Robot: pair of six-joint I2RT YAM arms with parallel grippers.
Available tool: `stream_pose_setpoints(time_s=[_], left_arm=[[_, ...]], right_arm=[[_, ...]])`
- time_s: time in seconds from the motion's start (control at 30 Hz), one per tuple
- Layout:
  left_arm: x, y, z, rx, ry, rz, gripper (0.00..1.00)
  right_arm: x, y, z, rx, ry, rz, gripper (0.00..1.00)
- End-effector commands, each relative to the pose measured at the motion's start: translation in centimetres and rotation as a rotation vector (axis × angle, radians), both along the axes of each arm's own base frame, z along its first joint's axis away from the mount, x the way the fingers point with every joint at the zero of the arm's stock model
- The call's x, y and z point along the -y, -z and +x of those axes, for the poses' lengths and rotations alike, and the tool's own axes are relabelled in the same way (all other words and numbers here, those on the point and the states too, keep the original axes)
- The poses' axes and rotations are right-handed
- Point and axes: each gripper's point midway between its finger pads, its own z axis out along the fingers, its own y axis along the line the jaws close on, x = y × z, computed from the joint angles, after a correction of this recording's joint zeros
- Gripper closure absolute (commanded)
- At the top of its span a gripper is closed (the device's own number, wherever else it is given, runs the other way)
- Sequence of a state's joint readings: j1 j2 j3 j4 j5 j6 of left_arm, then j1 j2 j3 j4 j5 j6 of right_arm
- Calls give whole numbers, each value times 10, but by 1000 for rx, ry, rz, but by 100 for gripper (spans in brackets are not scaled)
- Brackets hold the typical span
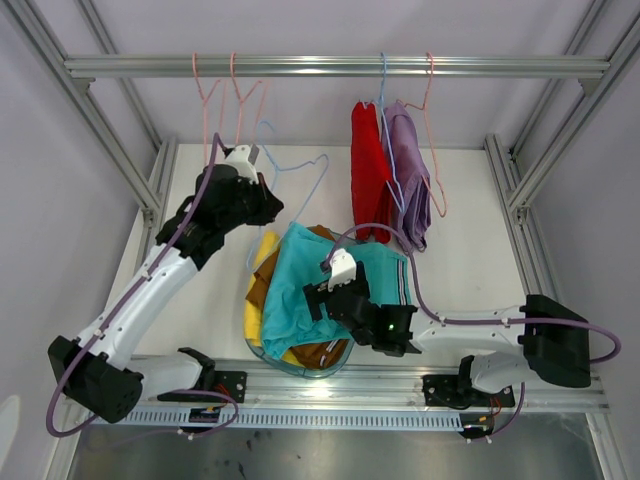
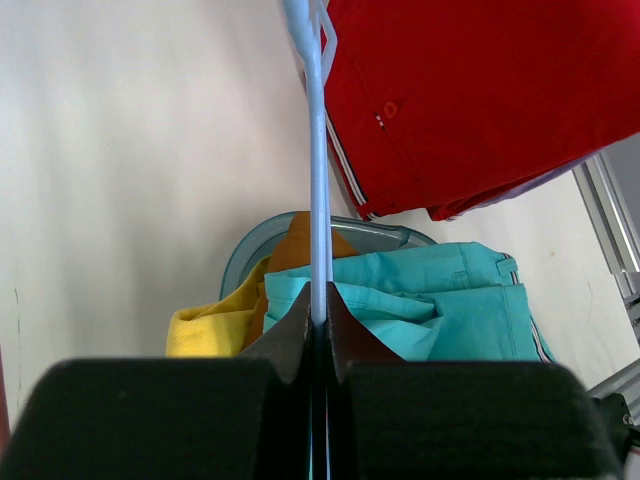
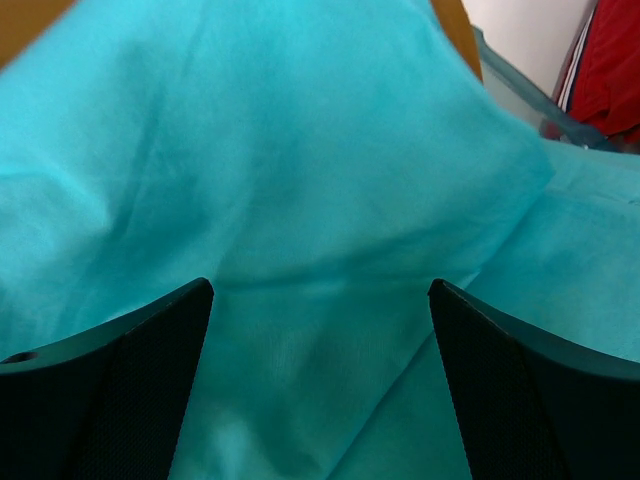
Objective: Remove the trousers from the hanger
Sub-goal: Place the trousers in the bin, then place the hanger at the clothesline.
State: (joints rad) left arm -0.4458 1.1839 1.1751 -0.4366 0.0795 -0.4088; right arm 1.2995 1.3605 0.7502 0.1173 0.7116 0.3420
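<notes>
My left gripper (image 2: 320,315) is shut on the thin wire of an empty light blue hanger (image 2: 318,150), held off the rail at the left (image 1: 300,180). Red trousers (image 1: 370,170) and lilac trousers (image 1: 412,185) still hang side by side from the rail (image 1: 330,66). Teal trousers (image 1: 305,290) lie on top of a pile, with yellow trousers (image 1: 262,255) and brown trousers (image 1: 322,352) under them. My right gripper (image 1: 325,290) hovers open just over the teal cloth (image 3: 300,180); nothing lies between its fingers (image 3: 150,360).
The pile sits in a clear bluish basin (image 2: 240,265) at the near middle of the table. Two empty pink hangers (image 1: 222,95) hang on the rail at the left. Aluminium frame posts (image 1: 530,190) stand on both sides.
</notes>
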Motion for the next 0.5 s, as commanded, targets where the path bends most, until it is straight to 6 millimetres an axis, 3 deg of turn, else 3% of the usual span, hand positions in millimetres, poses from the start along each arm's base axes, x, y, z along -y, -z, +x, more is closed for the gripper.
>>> stream_pose_setpoints(time_s=[0.0, 0.2, 0.47], left_arm=[[-1, -49, -5, 148, 1, -11, 100], [-3, -53, -10, 190, -20, 52, 100], [-3, -58, -14, 205, -43, 108, 100]], right_arm=[[-12, -10, 5, 15, 30, 62, 6], [-18, -6, 3, 9, 6, 72, 5], [-8, 2, 5, 9, 6, 85, 5]])
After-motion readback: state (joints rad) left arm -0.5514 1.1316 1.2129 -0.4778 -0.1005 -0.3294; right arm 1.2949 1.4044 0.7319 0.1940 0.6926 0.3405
